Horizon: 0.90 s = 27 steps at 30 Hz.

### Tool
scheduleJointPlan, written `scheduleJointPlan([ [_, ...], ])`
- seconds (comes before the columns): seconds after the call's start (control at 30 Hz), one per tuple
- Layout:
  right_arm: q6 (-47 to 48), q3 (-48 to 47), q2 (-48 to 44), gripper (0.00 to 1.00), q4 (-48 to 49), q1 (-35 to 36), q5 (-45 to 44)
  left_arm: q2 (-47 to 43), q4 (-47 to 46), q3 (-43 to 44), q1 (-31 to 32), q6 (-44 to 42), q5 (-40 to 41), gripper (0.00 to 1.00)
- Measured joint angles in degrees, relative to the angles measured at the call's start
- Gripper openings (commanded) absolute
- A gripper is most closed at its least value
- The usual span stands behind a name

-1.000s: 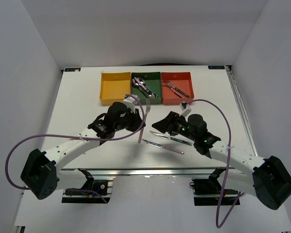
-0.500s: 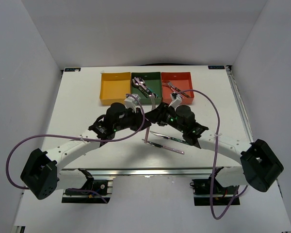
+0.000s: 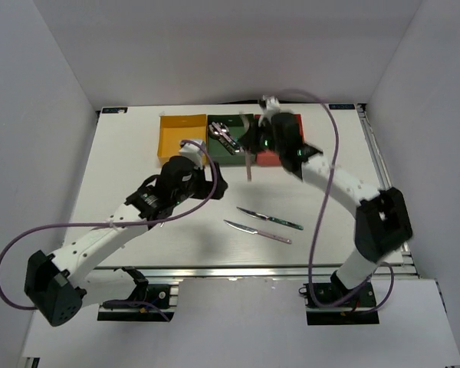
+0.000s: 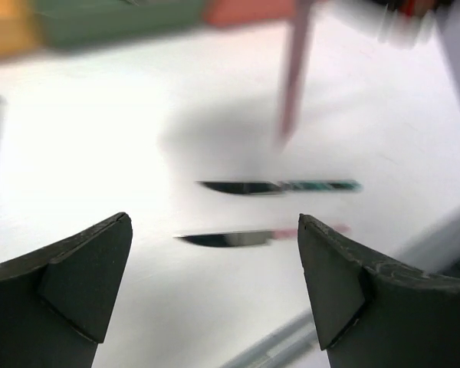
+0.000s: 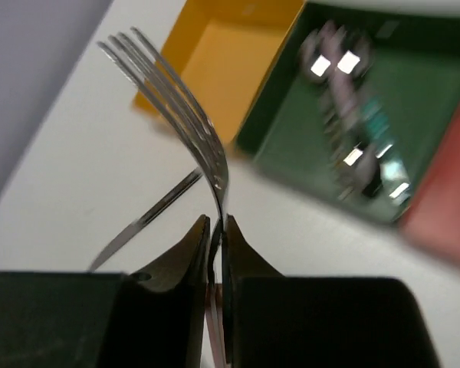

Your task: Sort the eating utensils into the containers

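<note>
My right gripper (image 3: pixel 252 142) (image 5: pixel 218 224) is shut on a pink-handled fork (image 3: pixel 249 167) (image 5: pixel 176 107), held up over the table just in front of the green bin (image 3: pixel 231 146) (image 5: pixel 322 153). The tines point up and the handle (image 4: pixel 294 77) hangs down. Left of the fork, my left gripper (image 3: pixel 217 184) (image 4: pixel 213 257) stands open with nothing in it. Three knives lie on the table: one teal-handled (image 3: pixel 270 218) (image 4: pixel 280 186), one pink-handled (image 3: pixel 257 231) (image 4: pixel 238 239), and one in front of the yellow bin. The yellow bin (image 3: pixel 180 142) (image 5: pixel 222 54) holds nothing I can see. Spoons (image 3: pixel 224 138) lie in the green bin. My right arm partly hides the red bin (image 3: pixel 267 159) (image 5: pixel 445 215).
The three bins stand in a row at the back of the white table (image 3: pixel 123 184). Grey walls close in both sides. A metal rail (image 3: pixel 238 270) runs along the near edge, and purple cables loop off both arms.
The fork has passed from my left gripper to my right. The left has opened and pulled back left. The right has shut on the fork and swung it up toward the bins.
</note>
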<state>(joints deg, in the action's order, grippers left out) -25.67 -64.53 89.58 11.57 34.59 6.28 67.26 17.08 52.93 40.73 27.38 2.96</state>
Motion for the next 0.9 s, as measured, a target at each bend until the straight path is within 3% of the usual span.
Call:
scheduleJointPlan([
  [0.23,33.9,-57.9,33.7,0.00,-27.2,-8.2,-4.3,-13.3,8.8,-2.6,-0.1,-5.2,17.2,0.98],
  [0.3,41.1,-65.4,39.7,0.00,-31.3,-9.2,-5.8,-15.6,9.0,-5.0,-0.1,-6.0,19.0,0.98],
  [0.47,52.9,-61.8,44.0,0.00,-36.6,-11.5,-7.1,-16.3,11.3,-7.8,-0.1,-7.6,22.7,0.98],
  [0.7,58.0,-57.8,46.6,0.00,-38.6,-14.1,-6.5,-13.9,11.9,-7.8,-0.1,-8.3,24.1,0.98],
  [0.73,58.2,-57.3,46.6,0.05,-38.6,-14.5,-6.4,-13.9,12.1,-7.8,-0.1,-8.3,24.1,0.98],
  [0.83,58.5,-56.0,46.6,0.10,-38.6,-15.6,-6.1,-13.9,12.1,-7.8,-0.1,-8.5,24.1,0.98],
  [0.9,58.4,-54.7,46.4,0.22,-38.2,-16.3,-5.9,-13.9,12.2,-7.8,-0.1,-8.5,24.1,0.98],
])
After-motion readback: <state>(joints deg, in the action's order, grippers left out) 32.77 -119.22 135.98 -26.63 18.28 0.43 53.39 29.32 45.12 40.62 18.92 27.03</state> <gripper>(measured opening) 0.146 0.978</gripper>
